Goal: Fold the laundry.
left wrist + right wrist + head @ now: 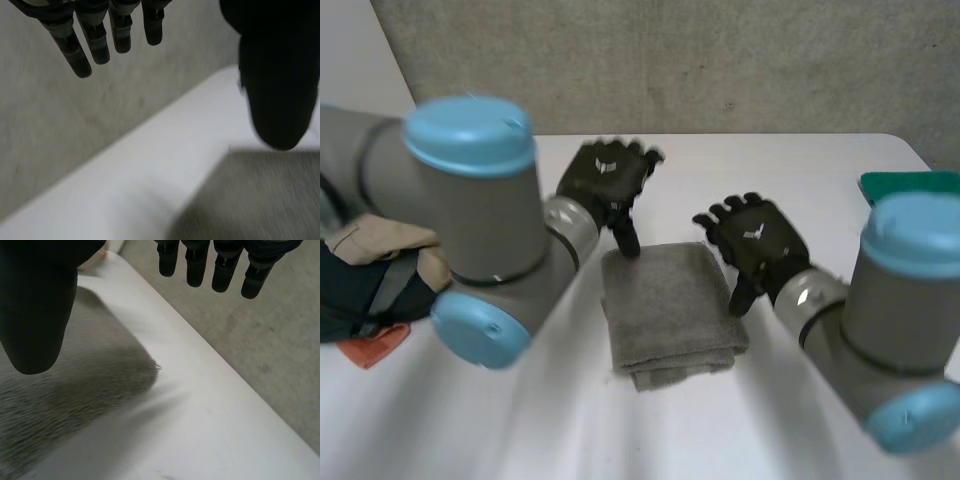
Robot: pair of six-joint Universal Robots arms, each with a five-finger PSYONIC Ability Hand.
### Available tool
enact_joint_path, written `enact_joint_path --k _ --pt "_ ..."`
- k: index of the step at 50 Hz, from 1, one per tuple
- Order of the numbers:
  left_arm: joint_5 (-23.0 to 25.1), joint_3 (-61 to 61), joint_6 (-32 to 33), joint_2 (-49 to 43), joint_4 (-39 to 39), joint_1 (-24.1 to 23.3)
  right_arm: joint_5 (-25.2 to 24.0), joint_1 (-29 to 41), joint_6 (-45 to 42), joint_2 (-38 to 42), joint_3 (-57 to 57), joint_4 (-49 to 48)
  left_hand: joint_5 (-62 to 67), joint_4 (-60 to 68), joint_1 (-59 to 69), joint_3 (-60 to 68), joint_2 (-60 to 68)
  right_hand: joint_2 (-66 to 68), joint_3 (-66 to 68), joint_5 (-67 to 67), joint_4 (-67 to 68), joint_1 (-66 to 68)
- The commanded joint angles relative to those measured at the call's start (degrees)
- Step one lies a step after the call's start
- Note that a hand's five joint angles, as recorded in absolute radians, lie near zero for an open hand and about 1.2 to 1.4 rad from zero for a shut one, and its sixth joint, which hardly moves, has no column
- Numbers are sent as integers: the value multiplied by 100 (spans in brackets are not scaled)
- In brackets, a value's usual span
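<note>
Right, your folded grey towel [670, 310] lies in the middle of the frame on the white worktop [800, 170], its layered edges toward the bottom. Your left robot hand [608, 178] hovers at the towel's upper-left corner, wide and holding nothing, with its thumb [625, 238] pointing down at that corner. From its wrist camera you see relaxed fingers [95, 42] well clear of the cloth. Your right robot hand [760, 238] is at the towel's right edge, also wide and empty, thumb hanging over the cloth and fingers reaching past it. You cannot tell whether either thumb touches the towel. At the left edge of the frame lies a heap of clothes [370, 265], and at the right edge a green item [910, 183].
</note>
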Motion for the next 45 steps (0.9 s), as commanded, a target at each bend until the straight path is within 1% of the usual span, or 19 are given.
enact_joint_path --k 1,3,4,6,10,14,22,24,29,31,32,33,35,36,40,44,45 --pt "2661 290 210 342 82 482 14 660 -578 -70 1392 -1074 -283 -170 8 -217 -195 -125 -195 -279 -214 -95" --pt "3035 318 201 351 56 508 6 730 -578 35 1611 -1424 -283 -170 8 -217 -195 -125 -195 -279 -214 -95" --pt "3463 335 184 368 -14 535 5 748 -578 70 1648 -1505 -278 -166 12 -213 -190 -125 -195 -279 -214 -95" --pt "3677 344 166 421 -111 561 5 766 -578 307 1753 -1856 -278 -165 13 -213 -190 -125 -195 -279 -214 -95" --pt "3696 291 175 439 -155 544 5 775 -578 606 1728 -2453 -278 -165 13 -213 -190 -125 -195 -279 -214 -95" --pt "3696 239 192 412 -173 482 6 757 -596 852 1570 -2814 -278 -166 12 -213 -190 -125 -195 -279 -214 -95" --pt "3669 159 192 395 -164 465 41 704 -657 1380 1042 -2876 -278 -165 13 -213 -190 -1 -71 -155 -90 29" --pt "3669 159 166 403 -164 465 32 704 -657 1442 980 -2876 -262 -149 29 -196 -174 353 282 198 264 383" --pt "3669 168 166 421 -164 465 -47 704 -596 1460 822 -2903 -261 -149 29 -196 -173 2117 2047 1963 2028 2147" --pt "3669 168 166 430 -164 465 -47 704 -596 1477 734 -2894 -261 -149 29 -196 -173 2388 2318 2234 2299 2418" --pt "3669 168 166 430 -164 465 -47 704 -587 1486 673 -2885 -261 -149 29 -196 -173 2756 2686 2602 2667 2786" --pt "3669 177 166 430 -164 465 -39 696 -578 1521 533 -2859 -261 -149 29 -196 -173 4059 3988 3904 3970 4089" --pt "3669 177 157 439 -164 465 -56 687 -526 1617 401 -2841 -261 -149 29 -196 -173 5595 5524 5440 5505 5624" --pt "3669 186 157 439 -164 465 -73 678 -491 1678 330 -2833 -261 -149 29 -196 -173 6852 6781 6697 6762 6881" --pt "3669 221 166 447 -164 456 -161 450 -306 1697 -100 -2491 -261 -149 29 -196 -173 6875 6805 6721 6786 6905" --pt "3669 326 166 570 -146 447 -161 99 -34 1460 -662 -2104 -261 -149 29 -196 -173 6875 6805 6721 6786 6905" --pt "3669 352 157 623 -138 456 -161 -85 97 1338 -872 -2016 -261 -149 29 -196 -173 6875 6805 6721 6786 6905"
